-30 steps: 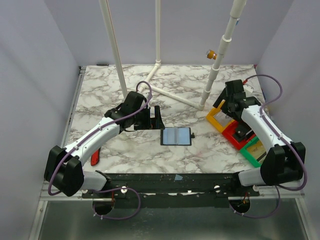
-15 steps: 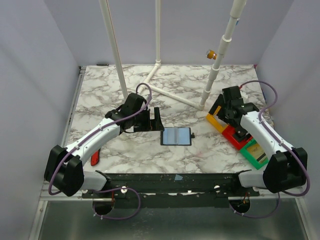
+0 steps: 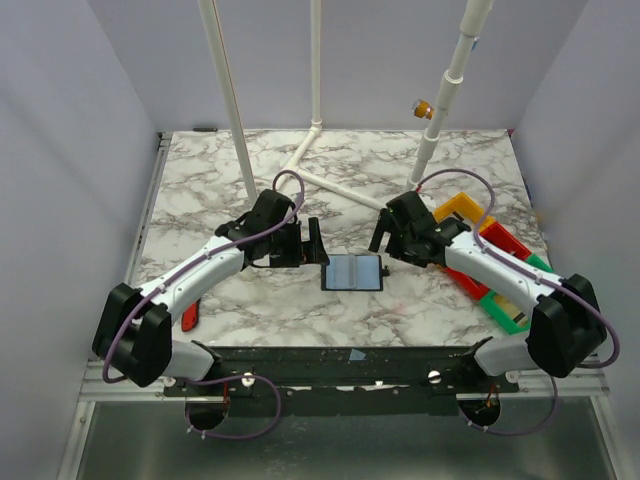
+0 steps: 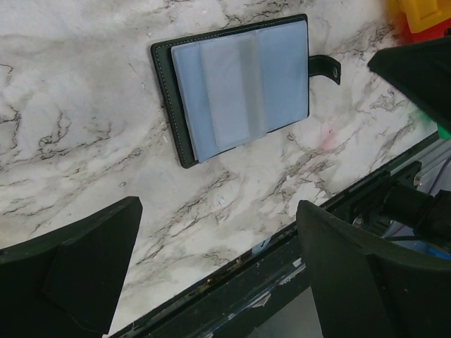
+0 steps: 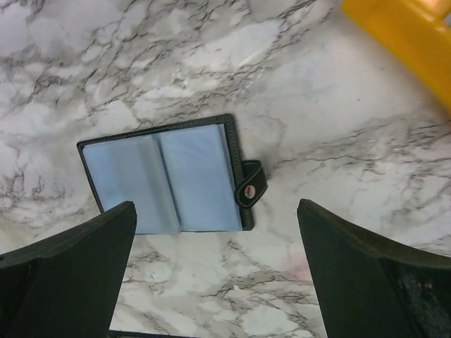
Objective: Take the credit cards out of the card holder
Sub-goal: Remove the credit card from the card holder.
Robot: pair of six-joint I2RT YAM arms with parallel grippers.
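Overhead, the card holder lies opened flat on the marble surface, with the left claw and right claw close by it on either side. This looks like the approach: the right claw is coming back empty from the coloured bins.

Left wrist: the left claw gapes wide and empty above the card holder, whose pale blue sleeves hide the cards.

Right wrist: the right claw is equally wide and holds nothing.

Next, 1 claw should probably pin the cover while the other pinches a card edge.
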